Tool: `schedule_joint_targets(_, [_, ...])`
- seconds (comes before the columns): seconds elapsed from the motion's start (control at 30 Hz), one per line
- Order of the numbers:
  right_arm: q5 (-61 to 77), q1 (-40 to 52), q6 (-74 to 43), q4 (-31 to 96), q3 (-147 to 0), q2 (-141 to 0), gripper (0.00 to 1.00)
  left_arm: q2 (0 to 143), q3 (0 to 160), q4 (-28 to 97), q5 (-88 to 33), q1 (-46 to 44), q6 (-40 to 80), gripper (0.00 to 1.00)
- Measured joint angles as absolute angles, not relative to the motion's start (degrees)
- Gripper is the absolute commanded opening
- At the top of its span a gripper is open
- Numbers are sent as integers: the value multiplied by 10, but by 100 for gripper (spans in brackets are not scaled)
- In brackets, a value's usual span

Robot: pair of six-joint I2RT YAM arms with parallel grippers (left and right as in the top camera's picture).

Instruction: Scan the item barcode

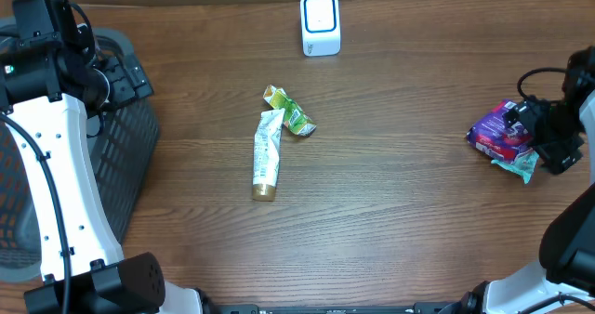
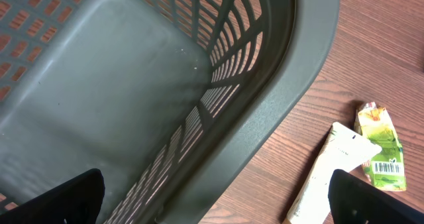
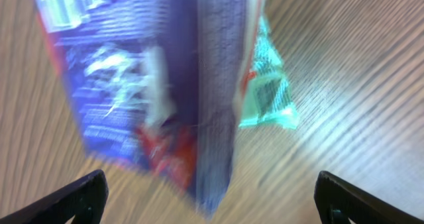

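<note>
Over at the right edge of the surface, the right tool (image 3: 209,197) hangs above a purple packet (image 1: 497,128), and its two fingers are spread wide, one at each bottom corner of the wrist view. Nothing is pinched: the tool is released. The packet shows its broad face ahead of those fingers and it is badly blurred, so its print cannot be read and I cannot tell whether it rests flat on the wood. Just beside it, touching its lower right side, lies a teal packet (image 1: 521,165) on the bare wood.

Now to the middle of the surface: a white tube (image 1: 267,154) lies lengthwise with its gold cap towards the near edge. A crumpled green carton (image 1: 290,111) sits against the tube's top end. From the left wrist view, a barcode (image 2: 384,166) shows on the carton's lower face, turned upward.

At the far edge stands the white scanner (image 1: 320,23), upright, well apart from every item.

On the left, the left tool (image 2: 215,197) hovers over the dark grey basket (image 2: 291,85) with its fingers wide apart, released and holding nothing. The basket's slotted wall runs diagonally under it, with the tube and carton just outside the rim.
</note>
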State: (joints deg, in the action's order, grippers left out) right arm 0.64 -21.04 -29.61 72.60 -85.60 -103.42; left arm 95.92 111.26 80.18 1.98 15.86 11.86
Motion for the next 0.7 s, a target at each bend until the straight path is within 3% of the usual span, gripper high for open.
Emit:
schedule_joint_targets(0.1, [55, -177, -228, 740, -912, -1025, 100, 959, 1113, 802, 20, 159, 119, 100])
schedule_joint_targets(0.17, [125, -98, -190, 707, -944, -1004, 93, 959, 1113, 802, 20, 159, 119, 99])
schedule_joint_targets(0.43, [198, 154, -158, 537, -944, -1040, 100, 959, 1113, 802, 20, 159, 119, 100])
schedule_joint_targets(0.7, [211, 257, -183, 444, -943, -1171, 100, 959, 1113, 802, 20, 159, 119, 100])
